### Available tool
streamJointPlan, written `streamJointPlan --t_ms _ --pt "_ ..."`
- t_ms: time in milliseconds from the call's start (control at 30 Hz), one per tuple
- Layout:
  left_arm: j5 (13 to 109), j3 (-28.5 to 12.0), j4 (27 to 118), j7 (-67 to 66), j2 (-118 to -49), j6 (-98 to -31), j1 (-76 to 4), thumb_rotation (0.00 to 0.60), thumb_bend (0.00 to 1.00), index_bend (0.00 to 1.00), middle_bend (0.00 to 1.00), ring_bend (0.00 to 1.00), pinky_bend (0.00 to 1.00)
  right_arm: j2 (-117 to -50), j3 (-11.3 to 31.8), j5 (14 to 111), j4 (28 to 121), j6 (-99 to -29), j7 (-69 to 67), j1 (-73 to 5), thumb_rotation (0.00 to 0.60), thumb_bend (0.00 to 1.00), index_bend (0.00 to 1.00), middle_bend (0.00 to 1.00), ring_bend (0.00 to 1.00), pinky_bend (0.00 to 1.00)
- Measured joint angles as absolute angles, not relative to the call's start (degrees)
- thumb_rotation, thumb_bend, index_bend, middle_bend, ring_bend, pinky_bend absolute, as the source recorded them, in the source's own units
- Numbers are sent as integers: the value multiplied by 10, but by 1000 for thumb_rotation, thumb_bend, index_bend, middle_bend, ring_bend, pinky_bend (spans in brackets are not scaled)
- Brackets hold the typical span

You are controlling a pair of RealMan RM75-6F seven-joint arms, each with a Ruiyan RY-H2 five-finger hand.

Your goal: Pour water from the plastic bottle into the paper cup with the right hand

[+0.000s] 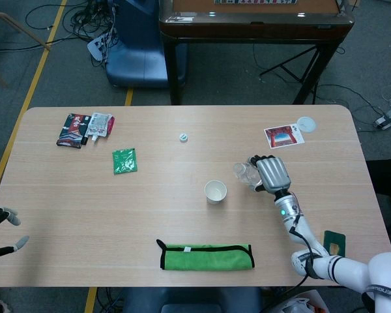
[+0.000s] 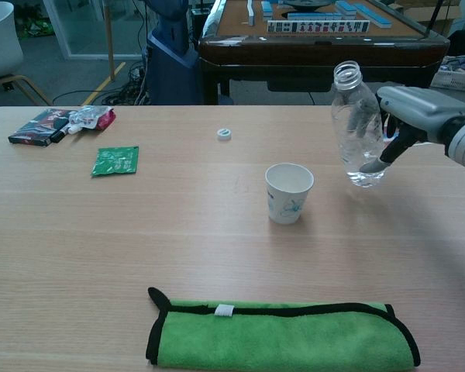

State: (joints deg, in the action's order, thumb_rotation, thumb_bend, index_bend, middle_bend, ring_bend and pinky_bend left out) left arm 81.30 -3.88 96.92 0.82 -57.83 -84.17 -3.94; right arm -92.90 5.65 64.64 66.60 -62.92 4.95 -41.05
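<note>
A folded green cloth is lying near the table's front edge. A green packet, a dark packet and a red-white pouch are sitting far left. A picture card is lying beside a white disc.
</note>
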Motion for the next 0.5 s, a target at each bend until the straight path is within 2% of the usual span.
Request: streamJointPlan --t_ms 267,500 --pt "814 -38 969 4 -580 -840 -40 600 111 535 392 365 556 -969 66 698 583 -636 -85 -375 600 90 553 577 436 456" --pt "813 -36 968 -1 -583 -837 -42 600 111 535 392 365 556 -987 78 713 552 -626 -182 -359 600 85 553 570 428 456"
